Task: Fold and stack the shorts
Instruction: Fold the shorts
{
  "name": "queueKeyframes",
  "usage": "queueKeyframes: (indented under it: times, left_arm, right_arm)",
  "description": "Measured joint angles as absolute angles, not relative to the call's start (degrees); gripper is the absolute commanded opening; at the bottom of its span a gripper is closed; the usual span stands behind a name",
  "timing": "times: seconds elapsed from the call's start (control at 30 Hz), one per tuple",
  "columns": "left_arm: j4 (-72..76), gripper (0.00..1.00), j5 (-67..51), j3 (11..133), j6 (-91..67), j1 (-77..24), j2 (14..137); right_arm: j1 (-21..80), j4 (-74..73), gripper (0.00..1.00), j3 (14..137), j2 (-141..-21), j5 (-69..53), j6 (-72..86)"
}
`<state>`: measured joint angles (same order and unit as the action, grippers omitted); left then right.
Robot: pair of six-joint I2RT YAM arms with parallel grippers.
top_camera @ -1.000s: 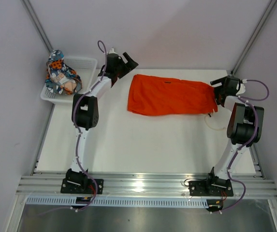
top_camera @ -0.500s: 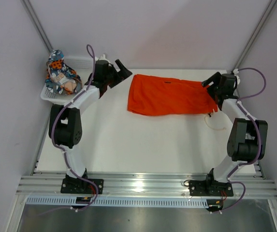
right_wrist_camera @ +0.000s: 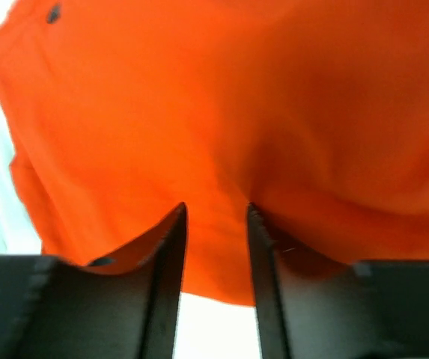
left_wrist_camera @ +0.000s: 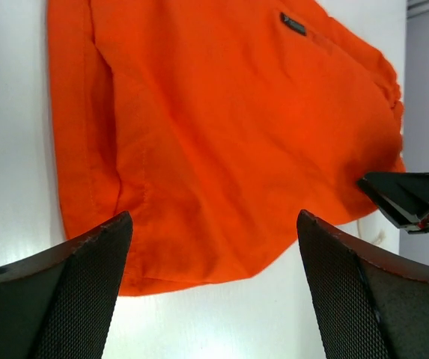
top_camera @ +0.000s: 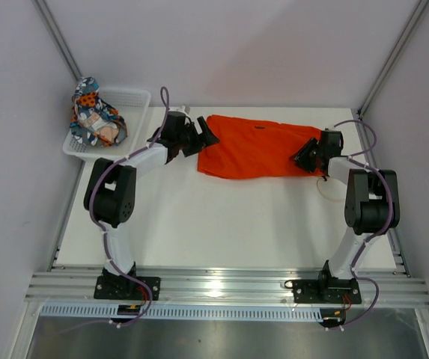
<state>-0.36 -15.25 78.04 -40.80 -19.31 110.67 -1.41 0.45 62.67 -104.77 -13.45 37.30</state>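
Both arms moved in over plain orange fabric shorts (top_camera: 259,149), upper centre: left hand (top_camera: 199,139) wide, right hand (top_camera: 304,158) narrow. Risk: 1-layer pinch, fold skews.

Left hand (left_wrist_camera: 214,218) gapes wide; right hand (right_wrist_camera: 216,209) only narrowly parted.

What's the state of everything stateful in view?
Plain bright orange fabric shorts: spread flat on the white table, not stacked.
White plastic mesh basket: upright, not empty.
Navy/teal/orange cartoon-print fabric shorts: bunched in that basket, unfolded.
Left gripper: open wide, at the orange shorts' left end.
Right gripper: narrowly open, at their right end.
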Motion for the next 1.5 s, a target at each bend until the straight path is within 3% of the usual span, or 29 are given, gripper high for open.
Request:
queueKeyframes:
  times: [0.23, 0.33, 0.53, 0.7, 0.8, 1.3, 1.43, 1.5]
  left_arm:
    - [-2.09, 0.83, -15.27, 81.03, -38.46, -19.09, 117.03]
    - [-2.33, 0.78, -15.35, 81.21, -37.91, -19.09, 118.85]
    - [-3.57, 0.73, -15.51, 83.79, -37.1, -19.09, 122.26]
    - [-3.84, 0.55, -15.46, 86.56, -36.91, -18.94, 123.74]
    - [-3.75, 0.51, -15.53, 88.27, -36.23, -18.87, 124.84]
    - [-3.05, 0.46, -18.26, 88.97, -35.97, -17.8, 127.48]
    - [-2.24, 0.26, -19.03, 88.97, -35.97, -17.56, 127.5]
    - [-1.76, 0.1, -19.88, 88.95, -35.94, -17.43, 127.5]
  right_arm:
    - [-2.37, -0.99, 0.18, 63.61, -110.43, -14.09, 38.28]
    - [-2.83, -1.28, 0.15, 64.25, -111.0, -14.39, 38.74]
    - [-3.11, -1.43, 0.14, 64.53, -111.37, -14.48, 38.92]
    - [-3.14, -1.43, 0.14, 64.58, -111.44, -14.59, 38.92]
    - [-3.14, -1.43, 0.15, 64.62, -111.48, -14.92, 38.92]
    - [-3.25, -1.3, 0.15, 65.17, -112.07, -15.99, 38.87]
    - [-3.27, -1.3, 0.15, 65.17, -112.09, -16.03, 38.87]
    - [-3.29, -1.3, 0.15, 65.17, -112.09, -16.05, 38.87]
